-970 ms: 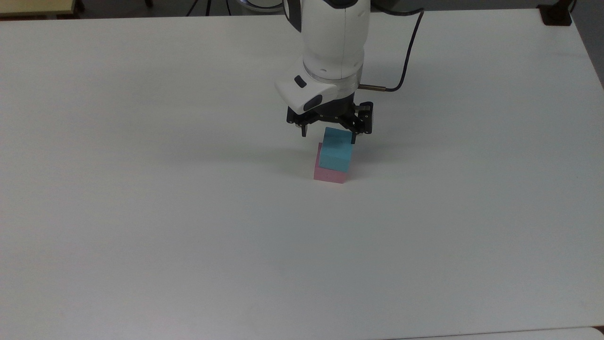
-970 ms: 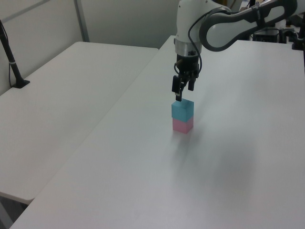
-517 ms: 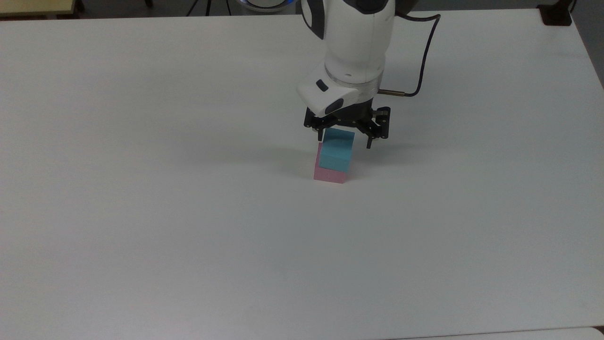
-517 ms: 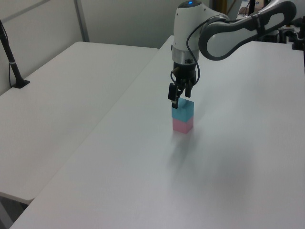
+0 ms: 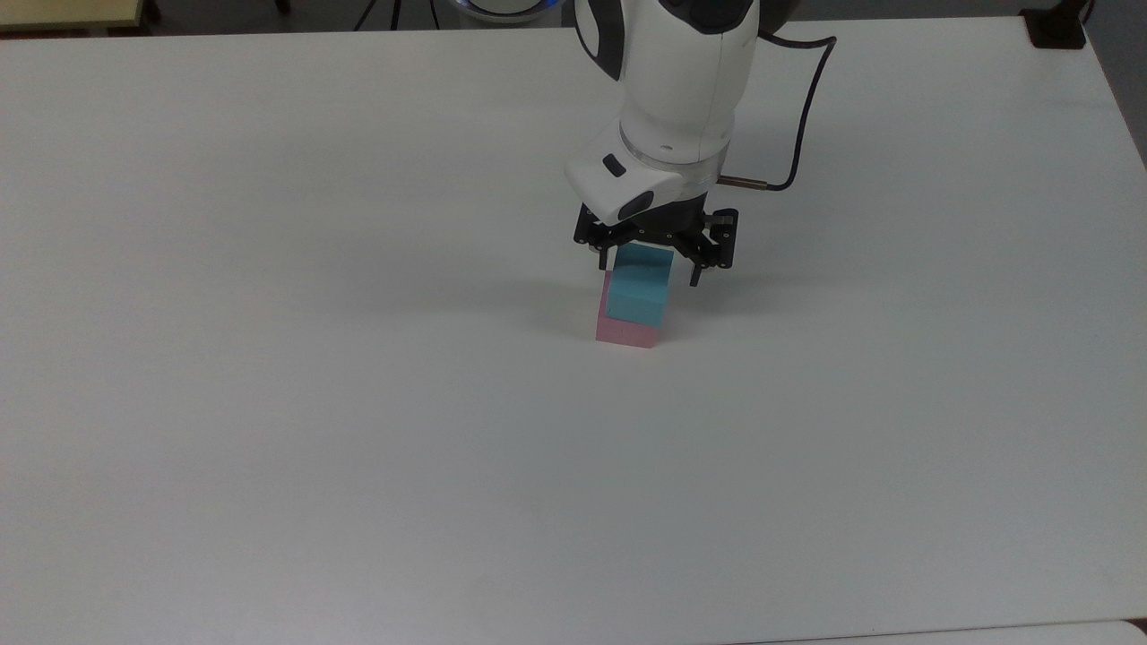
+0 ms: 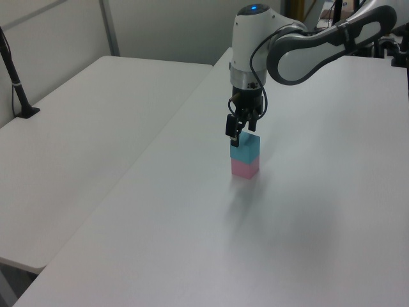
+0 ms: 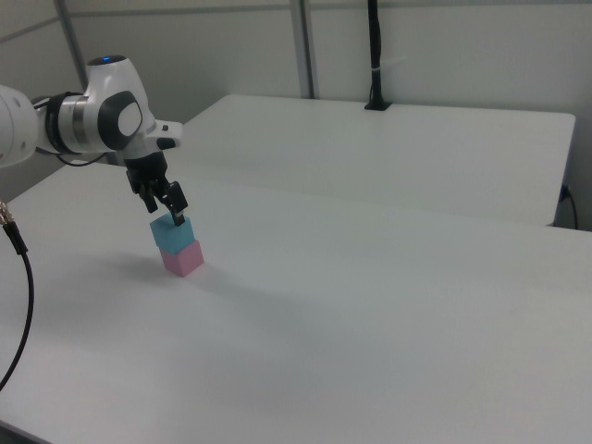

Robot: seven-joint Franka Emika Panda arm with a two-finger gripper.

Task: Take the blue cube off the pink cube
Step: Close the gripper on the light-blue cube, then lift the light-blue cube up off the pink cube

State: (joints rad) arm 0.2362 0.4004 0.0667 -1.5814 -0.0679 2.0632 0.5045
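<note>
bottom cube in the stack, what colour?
Pale pink, plain faces. The bottom cube sits under the blue cube; it shows best in the left and right views.

The blue cube (image 5: 638, 287) sits on the pink cube (image 5: 625, 332), the gripper (image 5: 649, 269) directly above, fingers (image 5: 694, 269) straddling its top.

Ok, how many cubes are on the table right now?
2, stacked near the table's middle: the blue cube sits on top of the pink cube, under the open gripper. None can be seen elsewhere on the table.
</note>
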